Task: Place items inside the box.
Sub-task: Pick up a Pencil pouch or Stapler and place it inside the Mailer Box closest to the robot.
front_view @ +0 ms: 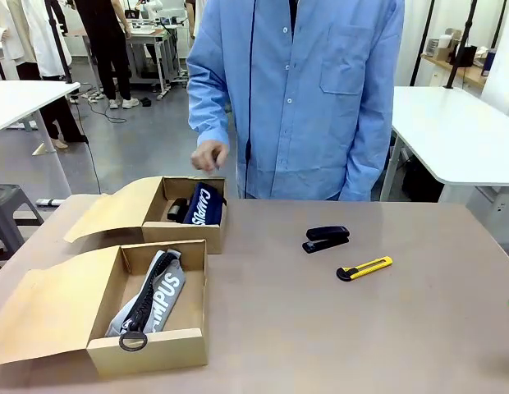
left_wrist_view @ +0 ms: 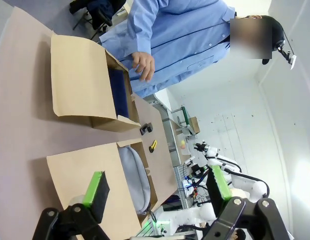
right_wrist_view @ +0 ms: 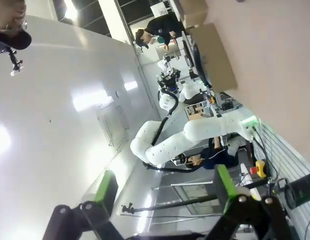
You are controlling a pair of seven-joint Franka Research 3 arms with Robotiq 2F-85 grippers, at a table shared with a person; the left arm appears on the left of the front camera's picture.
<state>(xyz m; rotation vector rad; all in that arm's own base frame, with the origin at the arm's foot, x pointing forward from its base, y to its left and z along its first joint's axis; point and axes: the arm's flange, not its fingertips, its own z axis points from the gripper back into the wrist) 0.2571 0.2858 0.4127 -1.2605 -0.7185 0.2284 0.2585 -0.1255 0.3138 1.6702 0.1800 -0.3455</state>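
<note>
Two open cardboard boxes stand at the table's left. The far box (front_view: 189, 234) holds a navy zip pouch (front_view: 204, 205) beside a black item whose kind I cannot tell. In the near box (front_view: 148, 349) lies the grey zip pouch lettered "CAMPUS" (front_view: 160, 289). A black stapler (front_view: 326, 238) and the yellow-and-black utility knife (front_view: 364, 268) lie on the table to the right. The person's hand (front_view: 209, 154) hovers over the far box. My left gripper (left_wrist_view: 157, 187) is open off to the side of the near box (left_wrist_view: 90, 165), empty. My right gripper (right_wrist_view: 166, 186) is open, empty, off the table.
The brown table (front_view: 320, 328) has free room across its middle and right. Both boxes' flaps (front_view: 49, 308) lie folded out to the left. The person in a blue shirt (front_view: 304, 90) stands at the far edge. The left arm (right_wrist_view: 195, 135) shows in the right wrist view.
</note>
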